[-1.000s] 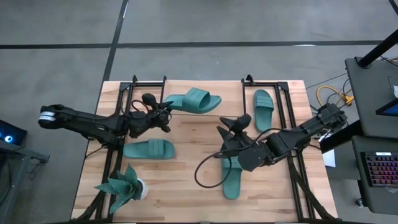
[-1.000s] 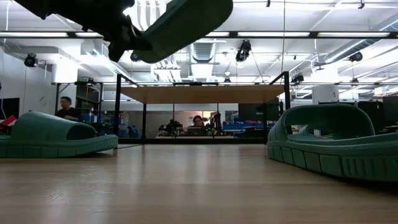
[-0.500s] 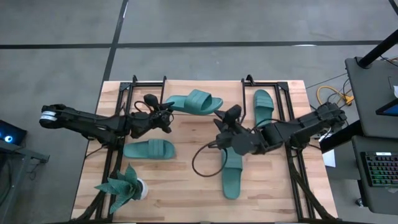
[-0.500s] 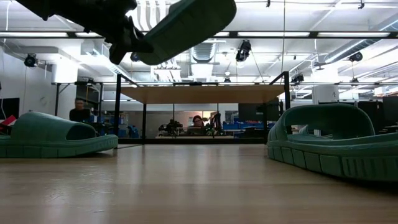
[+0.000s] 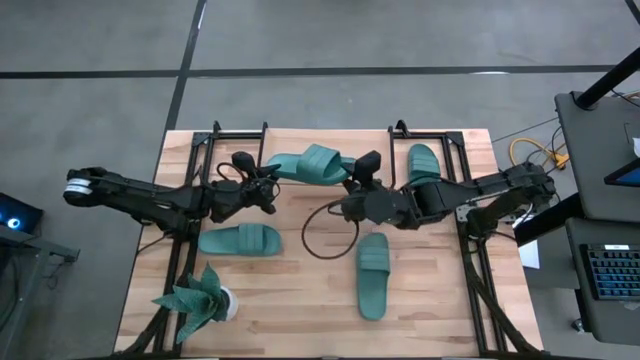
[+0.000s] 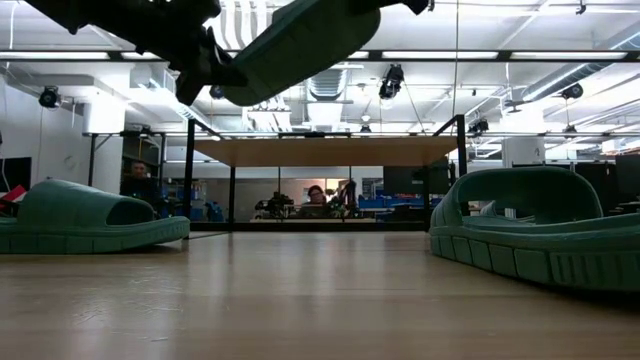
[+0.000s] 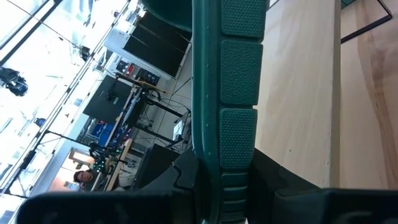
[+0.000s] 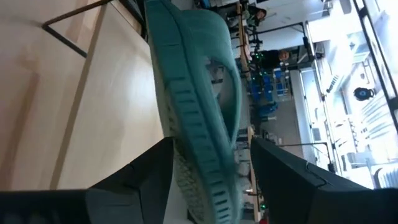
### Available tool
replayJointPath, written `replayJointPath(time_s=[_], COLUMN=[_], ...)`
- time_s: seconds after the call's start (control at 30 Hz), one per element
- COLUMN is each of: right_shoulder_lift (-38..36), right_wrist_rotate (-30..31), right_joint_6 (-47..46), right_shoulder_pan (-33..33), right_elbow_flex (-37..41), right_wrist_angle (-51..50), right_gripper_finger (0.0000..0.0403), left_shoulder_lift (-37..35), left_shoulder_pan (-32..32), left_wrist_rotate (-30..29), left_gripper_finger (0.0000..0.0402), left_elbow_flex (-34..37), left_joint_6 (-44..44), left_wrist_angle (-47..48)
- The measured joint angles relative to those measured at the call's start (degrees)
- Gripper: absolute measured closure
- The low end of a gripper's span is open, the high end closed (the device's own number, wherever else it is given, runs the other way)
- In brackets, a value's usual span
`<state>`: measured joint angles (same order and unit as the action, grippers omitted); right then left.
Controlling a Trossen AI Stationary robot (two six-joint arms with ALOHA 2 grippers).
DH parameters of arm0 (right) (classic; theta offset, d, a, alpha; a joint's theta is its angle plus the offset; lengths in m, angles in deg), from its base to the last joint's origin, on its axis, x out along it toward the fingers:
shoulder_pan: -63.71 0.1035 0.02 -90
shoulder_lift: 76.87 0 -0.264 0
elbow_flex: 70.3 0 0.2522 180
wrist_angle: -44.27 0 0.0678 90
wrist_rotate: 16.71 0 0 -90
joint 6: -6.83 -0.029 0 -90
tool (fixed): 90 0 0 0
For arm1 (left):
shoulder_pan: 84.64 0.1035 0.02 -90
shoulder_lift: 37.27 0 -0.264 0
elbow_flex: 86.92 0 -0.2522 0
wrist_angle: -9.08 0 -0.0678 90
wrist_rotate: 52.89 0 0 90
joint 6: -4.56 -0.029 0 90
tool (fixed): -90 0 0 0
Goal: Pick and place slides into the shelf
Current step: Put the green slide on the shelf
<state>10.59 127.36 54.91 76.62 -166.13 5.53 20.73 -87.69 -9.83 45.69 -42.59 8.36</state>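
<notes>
The left gripper (image 5: 268, 192) pinches the heel of a raised slide (image 5: 312, 163) at upper centre of the high view, its long axis left-right, toe right. The right gripper (image 5: 352, 190), fingers wide, straddles its toe end. Three slides lie on the table (image 5: 300, 300): lower left (image 5: 240, 239), lower centre (image 5: 373, 275), upper right (image 5: 423, 168). The shelf (image 6: 325, 152) holds nothing.

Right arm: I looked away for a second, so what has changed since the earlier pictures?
The right gripper swung from above the near slide across to the free end of the raised slide, open around it. The left gripper stayed shut on that slide's other end. The other slides and the plant did not move.
</notes>
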Motion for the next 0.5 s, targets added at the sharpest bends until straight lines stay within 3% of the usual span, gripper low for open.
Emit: replayJointPath(time_s=[0.33, 0.5], right_shoulder_lift=[0.00, -0.01], right_wrist_rotate=[-1.81, -1.99], right_joint_6=[-0.05, -2.45], right_shoulder_pan=[-1.20, -1.20], right_elbow_flex=[0.00, 0.00], right_wrist_angle=[-0.02, -0.30], right_gripper_finger=[0.0205, 0.0263], left_shoulder_lift=[0.06, 0.07], left_shoulder_pan=[0.00, 0.02], left_wrist_rotate=[0.07, 0.05], left_gripper_finger=[0.0348, 0.0348], left_elbow_flex=[0.02, -0.11], left_joint_6=[-0.04, -0.04], left_wrist_angle=[-0.02, -0.04])
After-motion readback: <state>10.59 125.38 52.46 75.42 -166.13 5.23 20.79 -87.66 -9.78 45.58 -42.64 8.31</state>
